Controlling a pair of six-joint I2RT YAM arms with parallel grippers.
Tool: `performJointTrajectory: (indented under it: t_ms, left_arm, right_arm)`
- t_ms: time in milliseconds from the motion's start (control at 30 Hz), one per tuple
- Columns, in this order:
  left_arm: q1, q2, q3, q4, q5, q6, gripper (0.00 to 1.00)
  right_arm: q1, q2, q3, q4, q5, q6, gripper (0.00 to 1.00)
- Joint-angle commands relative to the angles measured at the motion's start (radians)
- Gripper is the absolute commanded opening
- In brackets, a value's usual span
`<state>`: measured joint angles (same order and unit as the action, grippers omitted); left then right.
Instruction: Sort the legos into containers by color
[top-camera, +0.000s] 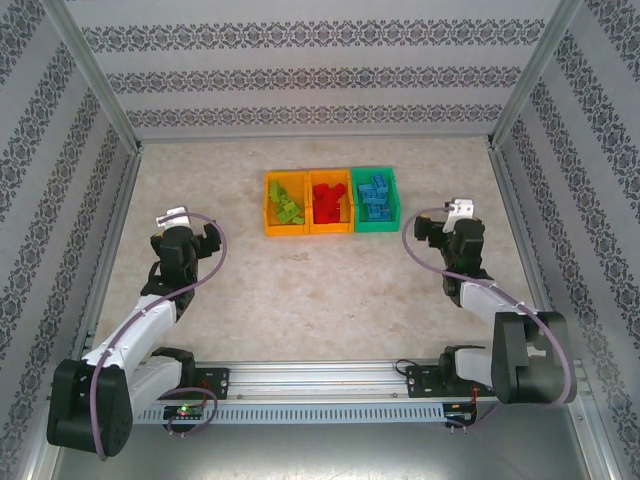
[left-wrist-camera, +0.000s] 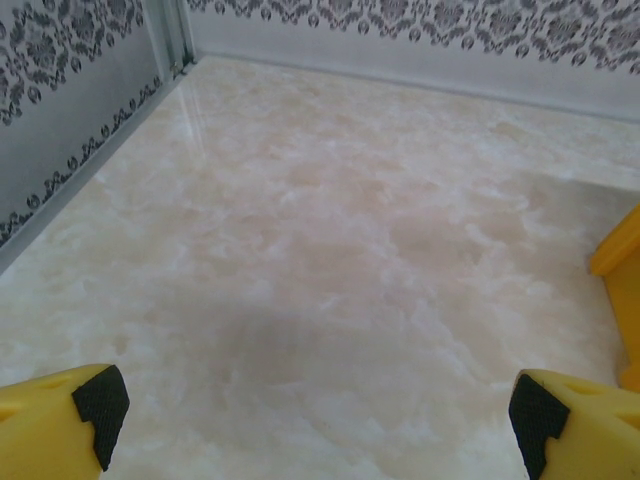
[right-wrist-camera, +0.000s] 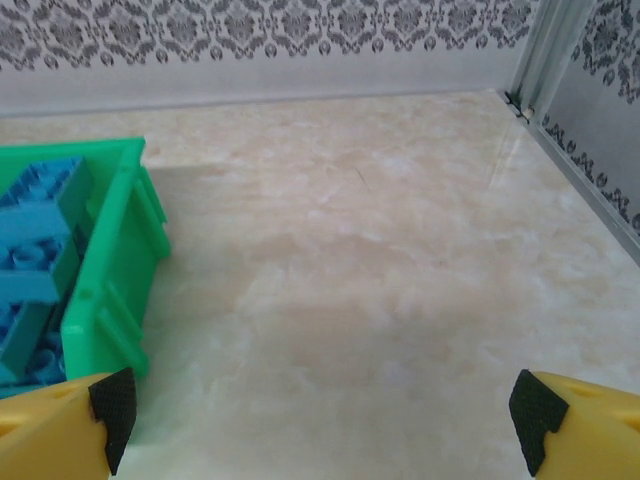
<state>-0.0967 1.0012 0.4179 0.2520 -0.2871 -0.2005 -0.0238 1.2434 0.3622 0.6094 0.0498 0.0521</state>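
Left gripper (left-wrist-camera: 315, 415): hanging over the bare tabletop (top-camera: 330, 290), fingers spreading wide, pinching nothing.
Right gripper (right-wrist-camera: 325, 410): hanging just beside the green bin (right-wrist-camera: 110, 260), fingers spreading wide, pinching nothing.
Blue legos (top-camera: 375, 195): lying piled in the green bin.
Red legos (top-camera: 328, 200): lying in the middle orange bin (top-camera: 311, 190).
Light green legos (top-camera: 288, 205): lying in the left orange bin (top-camera: 268, 205).
Bins: sitting side by side, between both arms.

- Surface (top-camera: 320, 290): beige marble-look top, glossy, faint shadows in wrist views.
- Walls (top-camera: 320, 70): pale panels with bands of dark damask print on back, left and right sides.
- Frame posts (top-camera: 92, 70): bare metal, one at each back corner.
- Rail (top-camera: 320, 375): metal extrusion along near edge, slotted cable duct (top-camera: 330, 410) just in front of it.
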Motion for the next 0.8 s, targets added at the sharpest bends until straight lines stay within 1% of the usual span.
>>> performJointTrajectory:
  t_ms: [0, 67, 167, 233, 267, 333, 367, 400, 433, 500, 533, 600, 633, 667, 767]
  left_arm:
    - [0.018, 0.035, -0.028, 0.158, 0.019, 0.068, 1.00]
    - [0.020, 0.097, -0.019, 0.199, 0.019, 0.102, 1.00]
    - [0.022, 0.185, -0.004, 0.245, 0.016, 0.138, 1.00]
    - [0.026, 0.236, -0.019, 0.337, 0.042, 0.140, 0.99]
    - [0.029, 0.261, -0.022, 0.368, 0.056, 0.142, 1.00]
    - [0.033, 0.318, -0.003, 0.382, 0.077, 0.169, 1.00]
    - [0.034, 0.343, 0.000, 0.398, 0.087, 0.176, 1.00]
    - [0.035, 0.377, -0.003, 0.429, 0.101, 0.188, 1.00]
    - [0.035, 0.409, -0.006, 0.475, 0.111, 0.198, 1.00]
    - [0.038, 0.470, -0.007, 0.524, 0.124, 0.203, 1.00]
    - [0.037, 0.508, -0.018, 0.576, 0.138, 0.206, 0.99]
    - [0.053, 0.561, -0.041, 0.662, 0.159, 0.196, 1.00]
    - [0.056, 0.569, -0.044, 0.673, 0.150, 0.189, 0.99]
    - [0.059, 0.553, -0.037, 0.629, 0.158, 0.184, 1.00]
    - [0.068, 0.559, -0.019, 0.607, 0.164, 0.175, 0.99]
  right_arm:
    - [-0.008, 0.011, -0.044, 0.105, 0.040, 0.003, 0.98]
    - [-0.007, 0.049, -0.052, 0.175, 0.019, 0.026, 0.98]
    - [0.007, 0.162, -0.041, 0.276, 0.028, 0.034, 0.98]
    - [0.027, 0.260, -0.025, 0.322, 0.024, 0.006, 0.98]
    - [0.040, 0.282, 0.008, 0.341, 0.020, -0.010, 0.98]
    - [0.056, 0.248, 0.021, 0.255, 0.025, -0.030, 0.98]
    - [0.056, 0.263, 0.007, 0.307, 0.020, -0.032, 0.98]
    - [0.056, 0.267, 0.011, 0.313, 0.019, -0.033, 0.98]
    - [0.055, 0.255, 0.029, 0.257, 0.006, -0.036, 0.98]
    - [0.047, 0.267, 0.023, 0.288, -0.010, -0.032, 0.98]
    - [0.047, 0.258, 0.027, 0.264, -0.011, -0.031, 0.98]
    - [0.047, 0.265, 0.024, 0.280, -0.011, -0.031, 0.98]
    - [0.047, 0.261, 0.027, 0.267, -0.010, -0.032, 0.98]
    - [0.047, 0.262, 0.027, 0.267, -0.010, -0.032, 0.98]
    - [0.047, 0.262, 0.026, 0.271, -0.009, -0.032, 0.98]
